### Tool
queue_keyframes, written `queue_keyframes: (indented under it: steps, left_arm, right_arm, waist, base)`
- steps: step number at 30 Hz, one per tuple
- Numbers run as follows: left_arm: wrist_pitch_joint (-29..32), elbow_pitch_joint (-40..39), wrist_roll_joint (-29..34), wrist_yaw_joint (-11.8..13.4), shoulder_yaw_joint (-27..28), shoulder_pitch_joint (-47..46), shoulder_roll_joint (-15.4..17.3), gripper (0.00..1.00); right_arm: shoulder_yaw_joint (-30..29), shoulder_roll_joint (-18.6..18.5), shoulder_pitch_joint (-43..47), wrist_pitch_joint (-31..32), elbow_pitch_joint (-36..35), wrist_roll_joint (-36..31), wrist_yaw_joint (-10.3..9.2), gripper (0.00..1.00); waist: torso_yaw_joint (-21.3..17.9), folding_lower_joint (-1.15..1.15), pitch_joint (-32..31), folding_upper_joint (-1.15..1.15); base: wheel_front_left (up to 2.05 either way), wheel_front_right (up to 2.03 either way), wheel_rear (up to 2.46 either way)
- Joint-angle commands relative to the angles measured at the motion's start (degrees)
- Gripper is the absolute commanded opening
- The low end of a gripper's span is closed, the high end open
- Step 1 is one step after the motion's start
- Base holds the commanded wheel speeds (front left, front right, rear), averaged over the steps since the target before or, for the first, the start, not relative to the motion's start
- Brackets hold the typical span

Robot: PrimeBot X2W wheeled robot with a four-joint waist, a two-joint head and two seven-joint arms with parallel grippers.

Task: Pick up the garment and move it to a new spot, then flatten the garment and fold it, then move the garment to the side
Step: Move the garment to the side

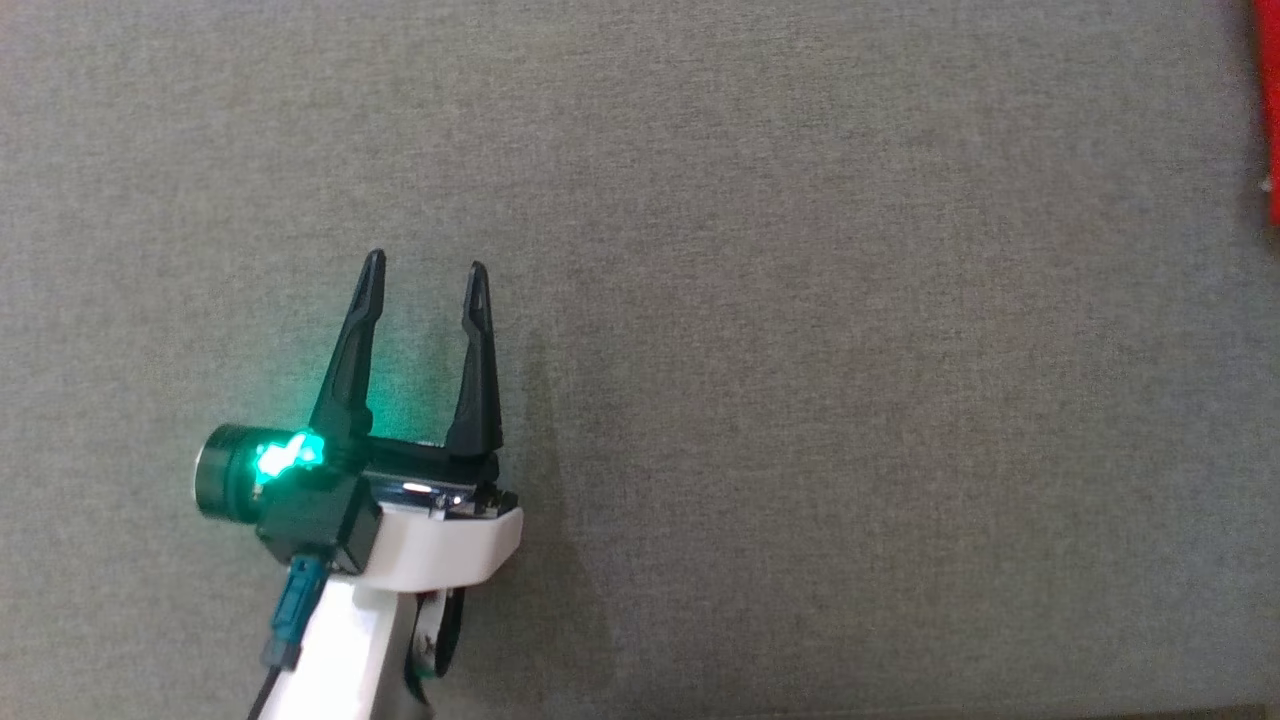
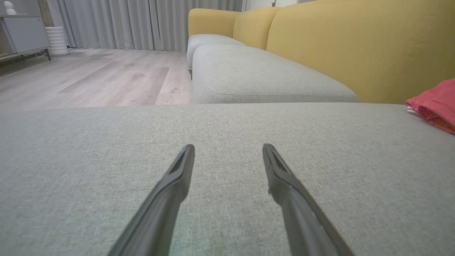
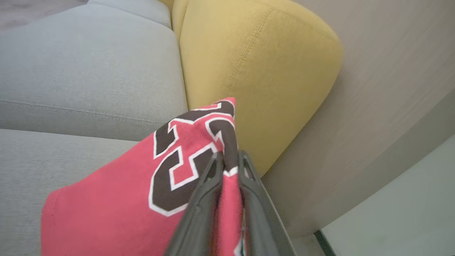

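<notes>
One grey sofa seat (image 1: 800, 300), one red garment (image 3: 117, 202) at its right end.
At the left, the left gripper (image 1: 427, 262) hovers over the cushion, fingers spread wide, holding nothing. Well to its right, the garment, printed with black-and-white numerals, lies beside the yellow backrest (image 3: 263, 71). The right gripper (image 3: 230, 156) grasps a raised fold of it between nearly closed fingers.

White forearm (image 1: 345, 630) bears black jaws, green light (image 1: 285, 455), teal cable (image 1: 295, 610)

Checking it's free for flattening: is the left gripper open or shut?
Open: the left gripper has both fingers spread apart, nothing between them.
</notes>
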Motion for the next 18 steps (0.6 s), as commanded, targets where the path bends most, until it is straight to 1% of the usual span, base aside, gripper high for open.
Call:
queue_keyframes:
  steps: [1,3,5,7,9,13,18]
  left_arm:
    - [-0.3,-1.4,0.2,-0.3,1.5,-0.5,-0.1,1.0]
    - [-0.3,-1.0,0.1,-0.3,1.5,-0.7,-0.1,1.0]
    - [-0.3,-0.6,-0.3,0.0,1.7,-0.5,-0.1,1.0]
    - [-0.3,-0.7,-1.7,-0.2,1.8,-0.2,-0.1,1.0]
    - [-0.3,-1.2,-3.6,-0.9,1.9,0.5,-0.1,1.0]
    - [-0.3,0.5,-4.3,-0.7,2.7,2.7,-0.1,1.0]
    - [-0.3,1.6,-4.8,-1.1,3.5,5.8,-0.1,1.0]
  right_arm:
    - [-0.7,-3.0,1.4,-0.6,-2.6,-1.2,-0.04,1.0]
    - [-0.9,-3.0,1.8,-2.5,-2.9,-3.7,-0.04,1.0]
    - [0.6,-1.5,2.1,-4.7,-2.9,-5.4,-0.04,1.0]
    - [3.2,0.6,2.7,-7.3,-2.4,-6.6,-0.04,1.0]
    - [6.9,3.0,3.7,-10.0,-1.1,-7.1,-0.04,1.0]
    - [16.4,8.5,6.4,-16.1,2.6,-6.4,-0.04,1.0]
    - [25.6,14.9,9.9,-24.8,12.1,-3.0,-0.04,1.0]
  waist:
    - [0.2,-0.01,0.0,0.0]
    - [0.6,-0.01,-0.6,0.0]
    - [0.9,-0.01,-1.7,0.0]
    - [1.1,-0.01,-3.3,0.0]
    - [1.5,-0.01,-5.2,0.0]
    - [2.2,-0.01,-10.0,0.0]
    - [2.8,-0.01,-16.0,0.0]
  base:
    - [0.0,0.0,0.0]
    - [0.0,0.0,0.0]
    - [0.0,0.0,0.0]
    - [0.0,0.0,0.0]
    - [0.0,0.0,0.0]
    - [0.0,0.0,0.0]
    - [0.0,0.0,0.0]
